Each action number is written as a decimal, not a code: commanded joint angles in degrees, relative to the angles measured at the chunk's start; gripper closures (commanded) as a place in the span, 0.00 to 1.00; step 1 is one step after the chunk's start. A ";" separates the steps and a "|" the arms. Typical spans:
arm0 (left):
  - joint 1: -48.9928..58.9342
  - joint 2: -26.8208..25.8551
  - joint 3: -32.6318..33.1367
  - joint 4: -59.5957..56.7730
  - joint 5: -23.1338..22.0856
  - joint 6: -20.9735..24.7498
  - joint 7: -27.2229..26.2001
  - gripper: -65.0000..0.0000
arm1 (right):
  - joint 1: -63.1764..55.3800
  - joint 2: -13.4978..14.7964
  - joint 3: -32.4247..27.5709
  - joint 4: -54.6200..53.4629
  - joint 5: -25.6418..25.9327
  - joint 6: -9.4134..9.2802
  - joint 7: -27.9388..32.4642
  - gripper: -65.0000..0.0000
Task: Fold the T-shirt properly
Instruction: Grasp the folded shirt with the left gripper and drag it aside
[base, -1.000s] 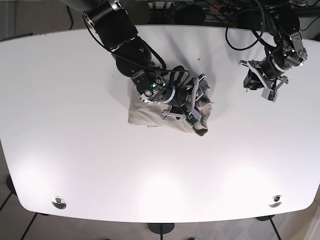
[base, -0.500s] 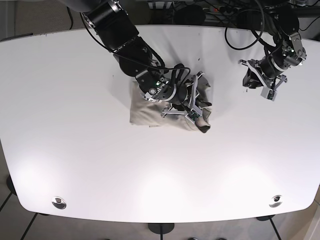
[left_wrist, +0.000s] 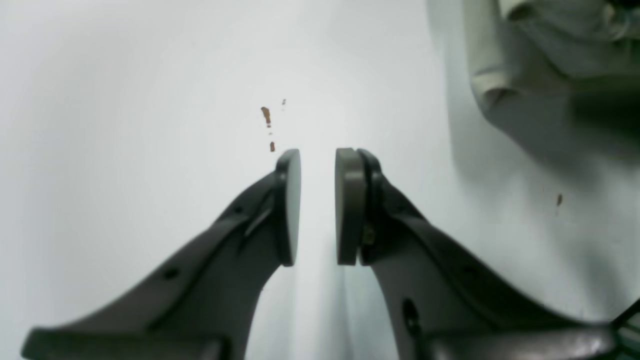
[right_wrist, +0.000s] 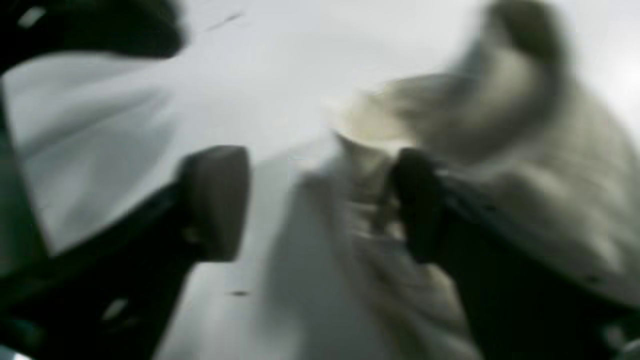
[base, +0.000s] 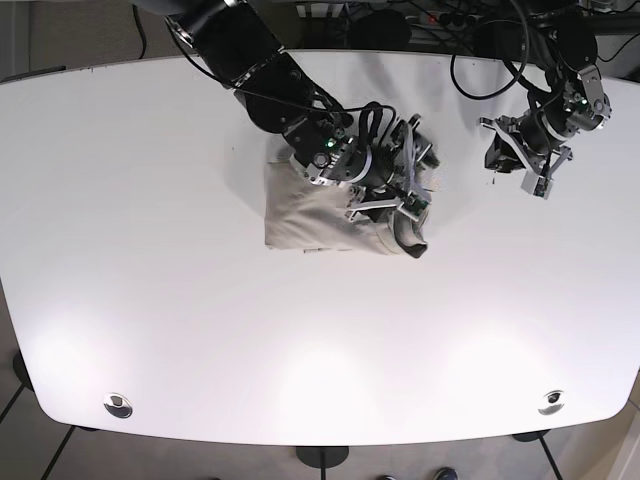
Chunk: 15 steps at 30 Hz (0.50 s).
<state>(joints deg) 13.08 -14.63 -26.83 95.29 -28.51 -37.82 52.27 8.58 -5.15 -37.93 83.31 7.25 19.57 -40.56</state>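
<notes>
Base view: beige T-shirt (base: 320, 215) bunched in a rough rectangular heap on the white table (base: 150, 320), slightly above and right of the table centre, right edge crumpled and raised under the right arm. Right end effector (base: 405, 190) positioned over that crumpled right edge, fingers spread, lower finger against the cloth. Right wrist view, heavily blurred: jaws set wide apart, T-shirt (right_wrist: 500, 190) fabric lying against and behind the right-hand finger (right_wrist: 420, 205), left-hand finger over bare table (right_wrist: 150, 110); firm grip on cloth not confirmable from the blur. Left end effector (base: 535, 165) near the table's far right edge, well apart from the T-shirt. Left wrist view: left end effector (left_wrist: 317, 205) with pads (left_wrist: 290, 205) nearly parallel and a narrow gap between them, nothing held, above bare table (left_wrist: 125, 100); small brown specks (left_wrist: 266, 116) on the surface just ahead of the fingertips; hem of the T-shirt (left_wrist: 505, 70) visible in the upper right corner.
</notes>
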 joint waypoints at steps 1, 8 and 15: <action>-2.05 -0.80 0.41 1.73 -1.25 -0.37 -1.15 0.84 | 0.70 -0.79 1.93 4.30 0.45 -0.01 1.74 0.28; -6.18 0.96 12.90 8.41 -0.98 -0.37 -1.15 0.84 | -1.59 3.87 18.37 12.56 9.06 0.08 1.57 0.54; -9.61 6.94 21.16 4.54 -0.81 0.15 -1.15 0.84 | 0.34 12.49 29.45 5.35 16.53 -0.01 2.18 0.84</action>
<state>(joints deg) 3.81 -7.18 -5.48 99.09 -28.91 -37.76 51.59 7.33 7.33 -8.71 87.53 22.81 19.11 -39.66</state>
